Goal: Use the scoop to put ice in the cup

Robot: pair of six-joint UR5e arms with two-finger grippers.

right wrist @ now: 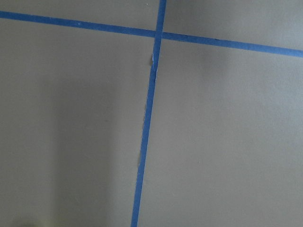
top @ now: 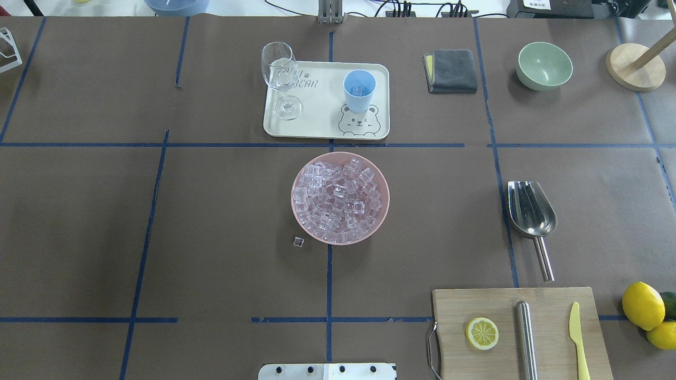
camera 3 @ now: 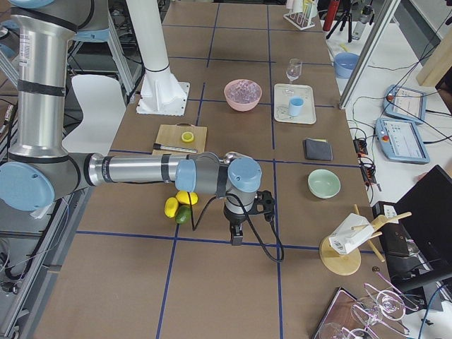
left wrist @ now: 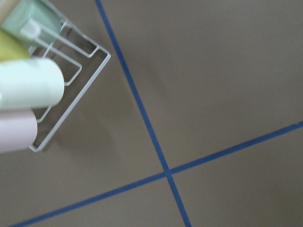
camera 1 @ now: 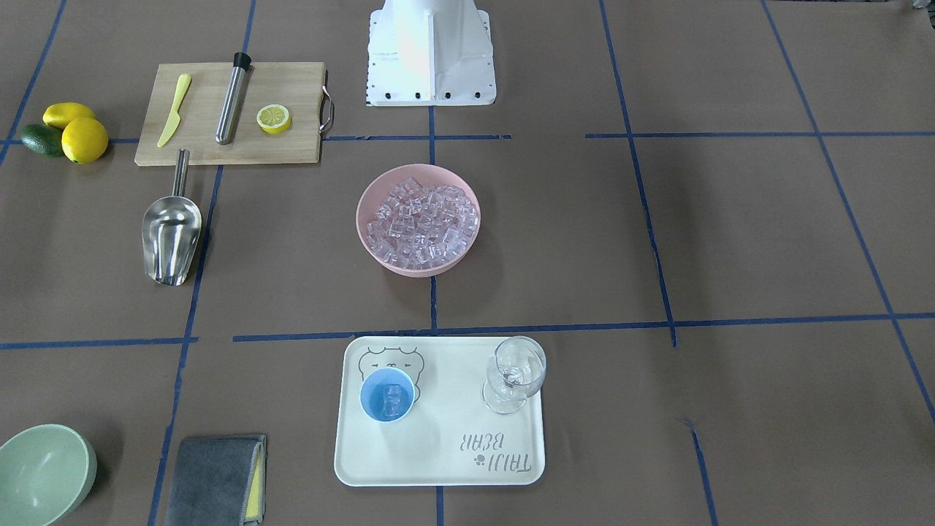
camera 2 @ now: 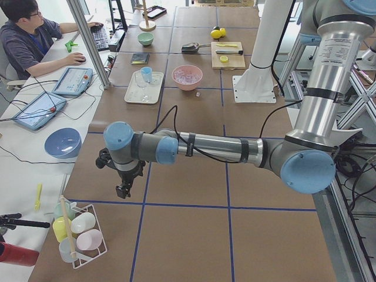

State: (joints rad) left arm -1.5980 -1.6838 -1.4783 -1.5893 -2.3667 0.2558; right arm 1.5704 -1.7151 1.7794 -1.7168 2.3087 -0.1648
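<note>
The scoop (top: 531,214) is seen flat on the surface (top: 211,221), well apart from the right tool (camera 3: 236,239) yet nearer to it than to the left tool (camera 2: 122,190), handle aimed back at the robot's base (top: 327,371). Both tools are open.

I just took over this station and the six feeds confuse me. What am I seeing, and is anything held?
A robot with two arms at a table. Two cameras look down, one from behind the robot, one facing it; two look along the table from its ends; two sit on the wrists. A pink bowl holds the ice. Beyond it a tray carries the cup, some ice inside, and a wine glass. The scoop lies untouched on the robot's right. The left end effector and right end effector hang over the table's ends, nothing seen in them; both are open.
</note>
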